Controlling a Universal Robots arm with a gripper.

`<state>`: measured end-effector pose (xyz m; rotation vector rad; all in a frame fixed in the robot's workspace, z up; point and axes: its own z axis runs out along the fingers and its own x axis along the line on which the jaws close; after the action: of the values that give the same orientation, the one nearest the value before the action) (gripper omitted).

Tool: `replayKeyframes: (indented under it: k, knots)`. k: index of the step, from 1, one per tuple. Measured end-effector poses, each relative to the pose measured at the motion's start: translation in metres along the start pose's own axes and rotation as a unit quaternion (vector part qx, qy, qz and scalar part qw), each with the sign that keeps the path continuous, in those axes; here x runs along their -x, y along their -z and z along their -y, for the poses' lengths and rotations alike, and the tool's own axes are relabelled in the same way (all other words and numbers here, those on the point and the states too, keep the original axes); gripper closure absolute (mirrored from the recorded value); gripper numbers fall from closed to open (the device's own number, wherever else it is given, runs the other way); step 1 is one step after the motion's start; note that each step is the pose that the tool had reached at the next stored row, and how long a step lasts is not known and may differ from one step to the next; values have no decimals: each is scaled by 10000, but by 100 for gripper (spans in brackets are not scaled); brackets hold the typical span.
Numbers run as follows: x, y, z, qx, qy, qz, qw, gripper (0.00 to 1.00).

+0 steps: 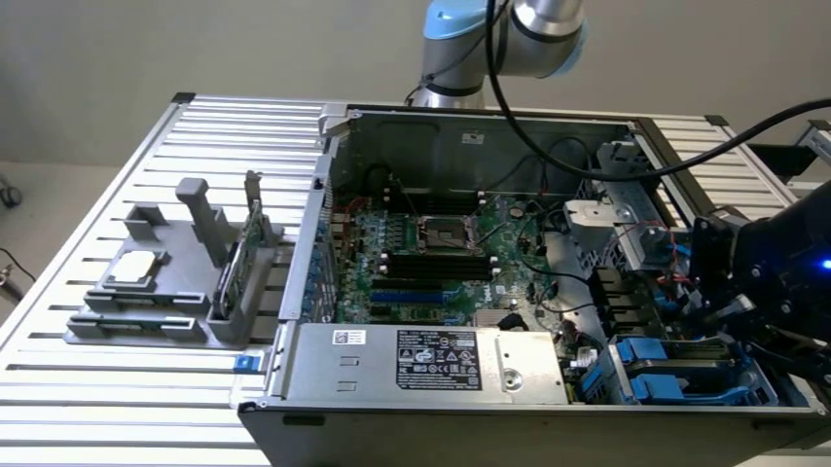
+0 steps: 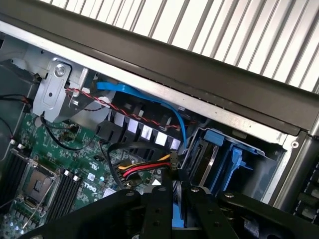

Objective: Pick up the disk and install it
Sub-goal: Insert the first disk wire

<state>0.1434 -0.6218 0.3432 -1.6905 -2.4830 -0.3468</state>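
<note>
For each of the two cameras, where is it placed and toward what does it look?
Exterior view: off the arm, raised, looking down into the open computer case on the slatted table; the arm's joint and gripper show.
Wrist view: on the wrist, looking past the gripper, which grips a blue-edged piece, into the blue drive bay.
Shared: the motherboard and the drive bay.

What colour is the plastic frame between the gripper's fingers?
Blue: the disk frame, best in the wrist view, sits between the gripper fingers.
</note>
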Motion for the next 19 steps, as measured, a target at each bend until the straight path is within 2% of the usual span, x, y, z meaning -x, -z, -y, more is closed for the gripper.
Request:
replayKeyframes:
  k: [9, 10, 15, 19]
  knots:
    - [0, 2, 0, -53, -201, 70, 9998, 84]
    - [0, 4, 0, -60, -263, 84, 9996, 84]
    - [-2, 18, -3, -62, -453, 123, 9989, 84]
    - [-3, 30, -3, -62, -625, 169, 9979, 84]
